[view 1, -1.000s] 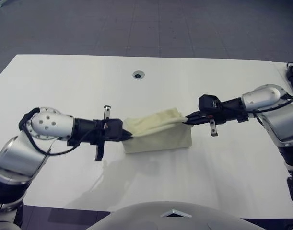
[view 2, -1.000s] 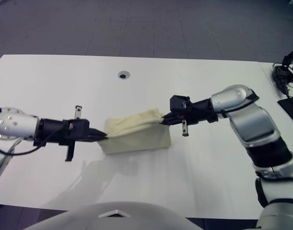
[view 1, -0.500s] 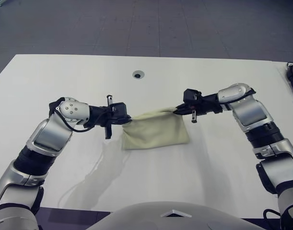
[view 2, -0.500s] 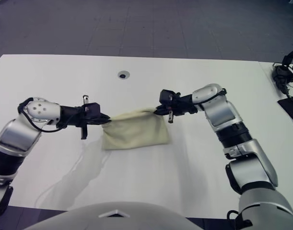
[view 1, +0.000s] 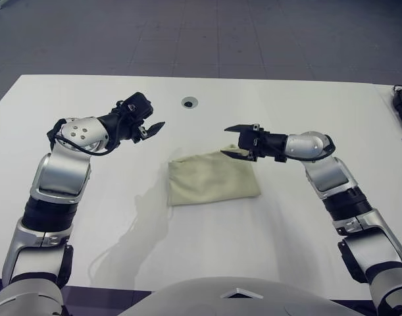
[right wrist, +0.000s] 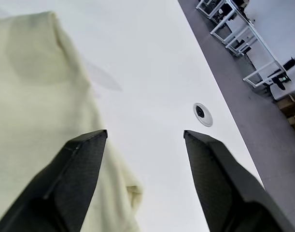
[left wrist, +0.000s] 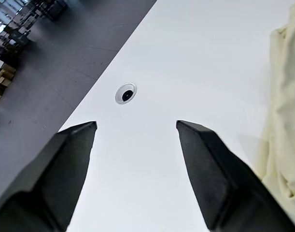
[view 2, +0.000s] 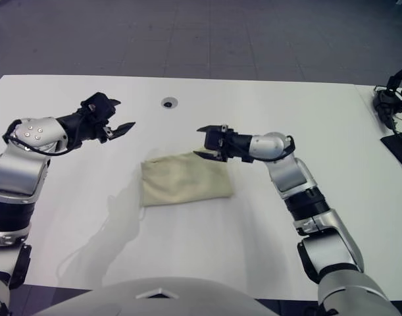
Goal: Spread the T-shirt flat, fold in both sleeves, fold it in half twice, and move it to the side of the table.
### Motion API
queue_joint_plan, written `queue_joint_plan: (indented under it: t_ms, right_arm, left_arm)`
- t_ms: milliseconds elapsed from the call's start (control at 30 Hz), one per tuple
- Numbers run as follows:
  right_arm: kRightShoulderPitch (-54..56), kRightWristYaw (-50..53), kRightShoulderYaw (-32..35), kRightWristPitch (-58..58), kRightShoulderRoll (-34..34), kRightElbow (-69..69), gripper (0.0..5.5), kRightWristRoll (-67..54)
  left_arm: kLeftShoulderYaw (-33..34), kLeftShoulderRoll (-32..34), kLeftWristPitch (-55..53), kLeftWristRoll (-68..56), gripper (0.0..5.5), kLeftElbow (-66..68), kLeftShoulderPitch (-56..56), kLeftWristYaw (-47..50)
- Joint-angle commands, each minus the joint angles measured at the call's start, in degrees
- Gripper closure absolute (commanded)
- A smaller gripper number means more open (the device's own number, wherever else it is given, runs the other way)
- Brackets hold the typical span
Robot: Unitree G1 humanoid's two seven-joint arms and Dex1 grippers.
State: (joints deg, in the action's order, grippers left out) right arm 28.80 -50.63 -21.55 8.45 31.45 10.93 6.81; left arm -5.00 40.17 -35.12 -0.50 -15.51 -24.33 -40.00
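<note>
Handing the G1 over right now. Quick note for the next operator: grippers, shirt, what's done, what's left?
Left gripper: open, empty, over the table, left of the T-shirt and apart from it.
Right gripper: open, empty, at the shirt's far right corner, not gripping it.
T-shirt: compact folded rectangle, mid-table.
Done: folds look finished.
Left: move it to the table's side.

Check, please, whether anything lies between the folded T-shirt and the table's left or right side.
Nothing visible does: the T-shirt has only bare table on both sides; the cable hole sits farther back.
</note>
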Motion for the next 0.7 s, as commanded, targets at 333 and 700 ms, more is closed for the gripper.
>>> queue_joint_plan:
  t_ms: [333, 700]
  right_arm:
    - [-14.95, -4.43, 1.35, 15.01, 20.33, -4.87, 0.13, 4.14]
    - [-15.63, -2.23, 14.78, -34.87, 13.62, -34.91, 0.13, -27.89]
  left_arm:
    - [2.89, -0.8, -6.25, -0.13, 0.1, -8.01, 5.21, 4.58]
    - [11.54, -8.78, -10.81, -3.27, 0.1, -13.75, 9.16, 14.46]
